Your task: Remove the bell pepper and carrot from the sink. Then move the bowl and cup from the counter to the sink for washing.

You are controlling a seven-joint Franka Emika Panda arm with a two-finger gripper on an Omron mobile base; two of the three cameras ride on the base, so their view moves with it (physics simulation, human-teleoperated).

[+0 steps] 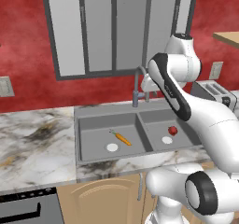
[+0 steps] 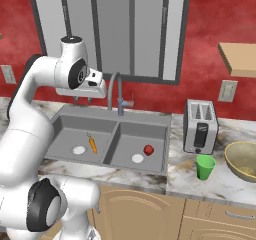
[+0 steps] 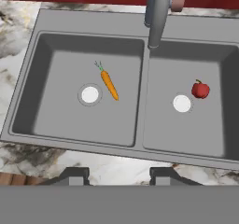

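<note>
Hand view looks down past the empty, partly spread gripper (image 3: 119,174) above the sink's (image 3: 140,146) front rim. Carrot (image 3: 109,84) lies beside the left drain, bell pepper (image 3: 200,89) by the right: both await removal.

carrot (image 3: 108,83): left basin | bell pepper (image 3: 200,89): right basin | cup (image 2: 205,167), bowl (image 2: 242,159): counter (image 2: 200,184)

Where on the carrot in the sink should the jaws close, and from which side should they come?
Grip the carrot near the middle of its orange body, coming straight down from above. It lies flat on the floor of the sink's left basin, beside the drain. Probably the jaws should close across its slim width, not along it.
</note>
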